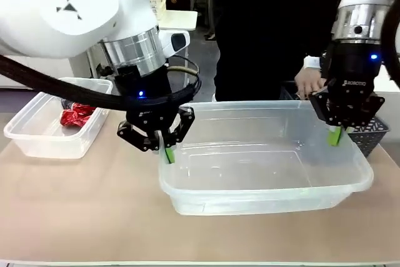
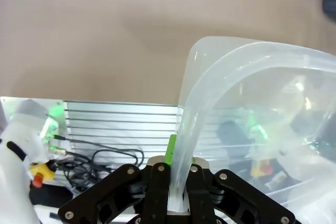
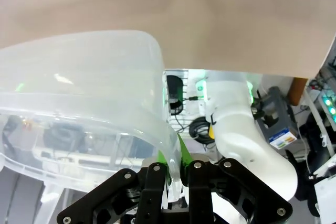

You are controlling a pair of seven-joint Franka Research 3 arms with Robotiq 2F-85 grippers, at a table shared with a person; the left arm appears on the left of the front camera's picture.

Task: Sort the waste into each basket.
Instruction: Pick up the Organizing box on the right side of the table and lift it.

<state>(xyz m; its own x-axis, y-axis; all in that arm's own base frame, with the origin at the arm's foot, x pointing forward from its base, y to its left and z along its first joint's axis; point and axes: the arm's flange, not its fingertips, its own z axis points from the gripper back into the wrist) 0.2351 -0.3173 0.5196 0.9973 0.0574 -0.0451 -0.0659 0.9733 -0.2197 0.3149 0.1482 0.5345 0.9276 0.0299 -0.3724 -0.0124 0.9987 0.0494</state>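
The left gripper is clamped on the large clear tub at its 9 o'clock rim and the right gripper at 3 o'clock, the tub's long axis running between them. A red can lies in the smaller tub, farther toward 9 o'clock.

Near table strip free for me; large tub blocks centre, small tub left, person's hand far right.

Plain beige worktop. The large tub and small tub are clear, the can red. Black fingers, green pads, white arms; the basket is dark grey, woven-patterned.
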